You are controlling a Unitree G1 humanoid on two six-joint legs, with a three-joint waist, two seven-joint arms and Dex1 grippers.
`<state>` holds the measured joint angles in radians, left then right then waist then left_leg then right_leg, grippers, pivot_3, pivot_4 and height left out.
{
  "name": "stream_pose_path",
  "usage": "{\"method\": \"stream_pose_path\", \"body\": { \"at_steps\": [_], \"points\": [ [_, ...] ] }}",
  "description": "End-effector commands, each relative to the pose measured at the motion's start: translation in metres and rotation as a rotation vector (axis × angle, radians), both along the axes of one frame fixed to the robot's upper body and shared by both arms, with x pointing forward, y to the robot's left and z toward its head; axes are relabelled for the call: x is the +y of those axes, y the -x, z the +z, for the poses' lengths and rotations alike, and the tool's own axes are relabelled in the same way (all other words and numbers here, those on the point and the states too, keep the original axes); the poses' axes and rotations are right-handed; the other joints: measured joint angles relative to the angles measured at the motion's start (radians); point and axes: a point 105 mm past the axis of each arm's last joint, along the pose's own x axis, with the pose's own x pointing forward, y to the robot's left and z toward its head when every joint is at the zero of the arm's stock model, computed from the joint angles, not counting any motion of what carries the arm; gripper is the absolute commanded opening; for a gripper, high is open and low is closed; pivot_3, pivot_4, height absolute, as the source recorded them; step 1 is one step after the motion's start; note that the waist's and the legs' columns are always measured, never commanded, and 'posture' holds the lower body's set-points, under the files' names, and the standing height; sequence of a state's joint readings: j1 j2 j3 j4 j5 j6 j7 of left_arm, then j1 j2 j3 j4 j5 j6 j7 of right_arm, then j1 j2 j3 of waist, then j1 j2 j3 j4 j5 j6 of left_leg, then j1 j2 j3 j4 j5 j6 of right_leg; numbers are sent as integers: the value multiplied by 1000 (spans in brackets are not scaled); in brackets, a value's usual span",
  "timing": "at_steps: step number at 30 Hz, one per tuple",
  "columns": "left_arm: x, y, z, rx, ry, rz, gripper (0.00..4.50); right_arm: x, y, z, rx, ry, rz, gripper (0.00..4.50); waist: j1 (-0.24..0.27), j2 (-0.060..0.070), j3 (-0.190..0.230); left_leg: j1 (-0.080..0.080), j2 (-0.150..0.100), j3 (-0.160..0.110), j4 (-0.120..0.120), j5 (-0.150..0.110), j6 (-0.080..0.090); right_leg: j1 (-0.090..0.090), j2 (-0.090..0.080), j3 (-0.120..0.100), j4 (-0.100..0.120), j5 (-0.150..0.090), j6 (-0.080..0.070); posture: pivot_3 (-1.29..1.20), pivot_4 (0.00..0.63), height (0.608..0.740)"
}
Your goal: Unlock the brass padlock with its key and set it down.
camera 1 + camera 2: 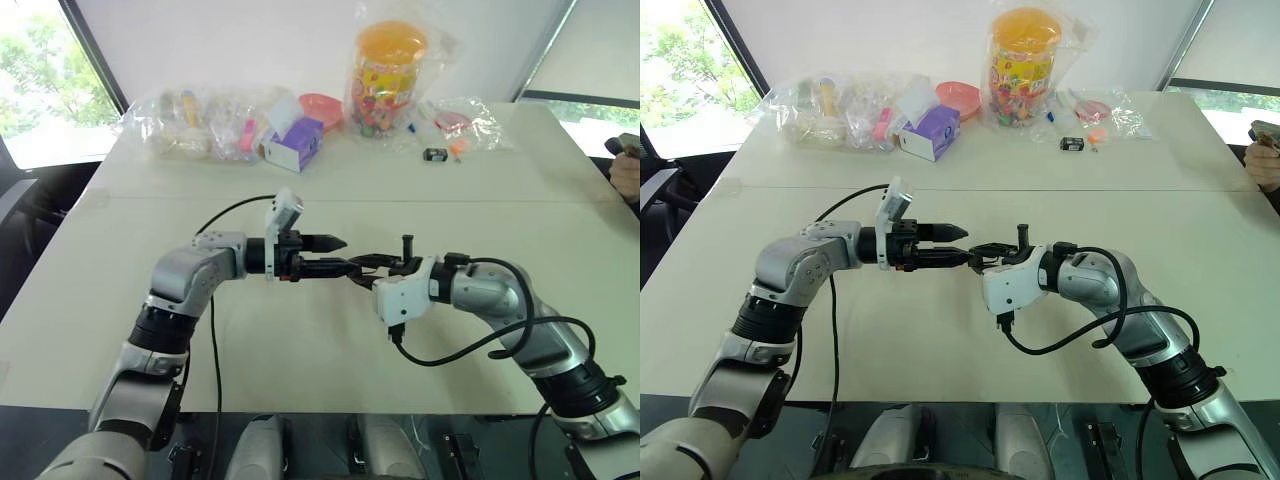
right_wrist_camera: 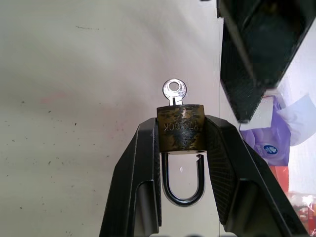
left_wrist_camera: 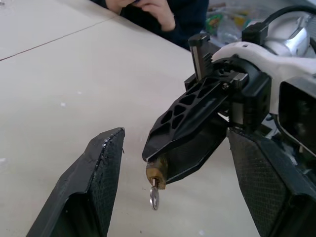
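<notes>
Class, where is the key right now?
The key sits in the brass padlock, clamped in the right pincer above mid-table, beside the open left pincer.

From the head views, the brass padlock (image 2: pixel 181 129) between the grippers is too small to make out.

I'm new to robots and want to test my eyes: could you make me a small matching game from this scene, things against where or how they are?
Things:
1. brass padlock
2. key
3. left gripper
4. purple box

States:
A. stuck in the lock's body
B. fingers apart, holding nothing
C. at the table's far side
D. pinched between the right gripper fingers

Pairs: 1-D, 2-A, 3-B, 4-C
</notes>
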<state>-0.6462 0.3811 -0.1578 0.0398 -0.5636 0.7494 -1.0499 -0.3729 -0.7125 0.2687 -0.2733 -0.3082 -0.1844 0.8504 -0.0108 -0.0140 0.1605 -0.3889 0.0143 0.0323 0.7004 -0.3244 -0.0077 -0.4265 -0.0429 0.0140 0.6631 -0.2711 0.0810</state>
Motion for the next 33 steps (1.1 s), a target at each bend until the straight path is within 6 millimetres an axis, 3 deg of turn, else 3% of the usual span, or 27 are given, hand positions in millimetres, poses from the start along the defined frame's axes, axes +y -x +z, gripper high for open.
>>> {"method": "stream_pose_path", "body": {
  "at_steps": [1, 18, 21, 26, 33],
  "points": [
    [-3, -1, -2, -15, -3, 0, 3456, 4, 0, 17, -70, -17, 19, 681, 0, 0, 0, 0, 0, 0, 0, 0, 0, 0, 0, 0, 0, 0, 0, 0, 150, 735],
    [-5, -7, -10, 76, 30, 37, 3456, 6, 1, 21, -85, -20, 27, 681, 0, 0, 0, 0, 0, 0, 0, 0, 0, 0, 0, 0, 0, 0, 0, 0, 150, 735],
    [-5, -8, -11, 80, 32, 39, 2595, 7, 1, 22, -88, -21, 29, 681, 0, 0, 0, 0, 0, 0, 0, 0, 0, 0, 0, 0, 0, 0, 0, 0, 150, 735],
    [-5, -7, -13, 86, 24, 30, 54, 7, 1, 24, -92, -21, 29, 681, 0, 0, 0, 0, 0, 0, 0, 0, 0, 0, 0, 0, 0, 0, 0, 0, 150, 735],
    [-5, -7, -15, 84, 12, 29, 21, 8, 1, 26, -98, -23, 29, 681, 0, 0, 0, 0, 0, 0, 0, 0, 0, 0, 0, 0, 0, 0, 0, 0, 150, 735]
  ]
}}
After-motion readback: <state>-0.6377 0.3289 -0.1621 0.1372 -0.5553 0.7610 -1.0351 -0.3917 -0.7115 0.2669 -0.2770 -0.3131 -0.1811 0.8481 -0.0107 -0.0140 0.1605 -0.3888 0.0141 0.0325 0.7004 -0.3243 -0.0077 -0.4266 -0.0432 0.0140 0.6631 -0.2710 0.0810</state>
